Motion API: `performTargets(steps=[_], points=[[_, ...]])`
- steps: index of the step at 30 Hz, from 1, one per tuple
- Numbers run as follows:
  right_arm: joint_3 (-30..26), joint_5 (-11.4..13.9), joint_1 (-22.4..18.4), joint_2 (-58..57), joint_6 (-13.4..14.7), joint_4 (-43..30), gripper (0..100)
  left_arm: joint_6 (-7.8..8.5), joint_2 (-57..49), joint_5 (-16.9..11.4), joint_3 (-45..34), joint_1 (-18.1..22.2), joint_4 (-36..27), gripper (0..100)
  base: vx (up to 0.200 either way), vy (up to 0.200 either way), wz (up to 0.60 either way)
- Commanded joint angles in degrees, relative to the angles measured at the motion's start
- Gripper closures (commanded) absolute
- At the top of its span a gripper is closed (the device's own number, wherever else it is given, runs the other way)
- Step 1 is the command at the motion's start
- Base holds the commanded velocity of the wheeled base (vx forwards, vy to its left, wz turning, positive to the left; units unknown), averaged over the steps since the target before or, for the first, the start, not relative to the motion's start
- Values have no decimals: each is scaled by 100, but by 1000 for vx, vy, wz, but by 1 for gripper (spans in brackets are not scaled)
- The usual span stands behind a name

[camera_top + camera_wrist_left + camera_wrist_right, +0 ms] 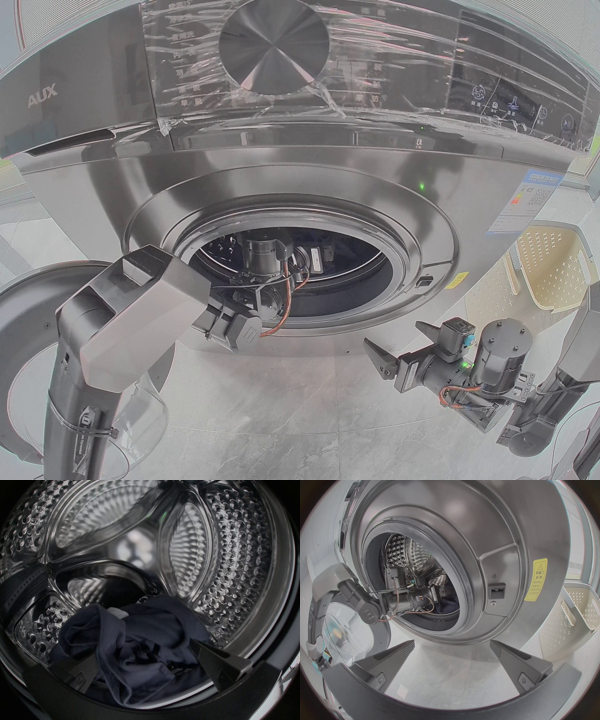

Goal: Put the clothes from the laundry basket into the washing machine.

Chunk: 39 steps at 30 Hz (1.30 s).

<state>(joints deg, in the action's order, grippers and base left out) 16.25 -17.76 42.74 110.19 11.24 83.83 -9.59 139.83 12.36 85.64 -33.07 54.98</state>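
Observation:
A dark navy garment lies bunched at the bottom of the washing machine's steel drum. My left gripper is inside the drum just above it, open, its fingers spread on either side of the cloth. From the head view, my left arm passes through the round opening of the washing machine. My right gripper hangs open and holds nothing, outside the machine, low and to the right of the opening. The right gripper faces the opening, where the navy garment shows behind the left wrist.
The machine's door stands swung open on the left, behind my left arm. A cream perforated laundry basket sits on the floor to the right of the machine, beside my right arm. Grey tiled floor lies below the opening.

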Motion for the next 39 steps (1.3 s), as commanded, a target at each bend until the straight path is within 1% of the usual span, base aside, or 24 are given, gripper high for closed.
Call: performTargets(steps=[1, 10, 11, 14, 20, 23, 29, 30, 35, 36, 39], points=[[-25, 1, -3, -15, 1, 1, 0, 80, -694, -50, -777, -208, 48, 0, 0, 0, 0], [-43, 10, 6, -103, 10, 10, 0, 80, -948, -58, -1076, -252, 57, 0, 0, 0, 0], [-43, 18, 6, -121, 10, 10, 0, 72, -1142, -76, -1322, -252, 66, 0, 0, 0, 0], [-52, 36, 15, -147, 19, 19, 0, 72, -1300, -94, -1585, -243, 127, 0, 0, 0, 0], [-17, 36, 15, -165, 19, 19, 0, 80, -1318, -102, -1998, -235, 593, 0, 0, 0, 0], [-61, 36, -3, -261, 19, 10, 0, 63, -1362, -199, -2104, -252, 725, 0, 0, 0, 0], [-69, 36, -3, -323, 10, 10, 0, 80, -1810, -507, -2842, -577, 769, 0, 0, 0, 0], [-78, 36, 6, -376, 10, 10, 0, 80, -1959, -498, -3036, -674, 698, 0, 0, 0, 0], [-87, 45, 6, -437, 1, 10, 0, 89, -2522, -515, -4038, -938, 760, 0, 0, 0, 0], [-96, 45, 15, -437, 1, 10, 0, 89, -2557, -515, -4125, -982, 760, 0, 0, 0, 0], [-113, 62, 15, -446, -8, 10, 0, 63, -2715, -463, -4714, -1325, 927, 0, 0, 0, 0]])
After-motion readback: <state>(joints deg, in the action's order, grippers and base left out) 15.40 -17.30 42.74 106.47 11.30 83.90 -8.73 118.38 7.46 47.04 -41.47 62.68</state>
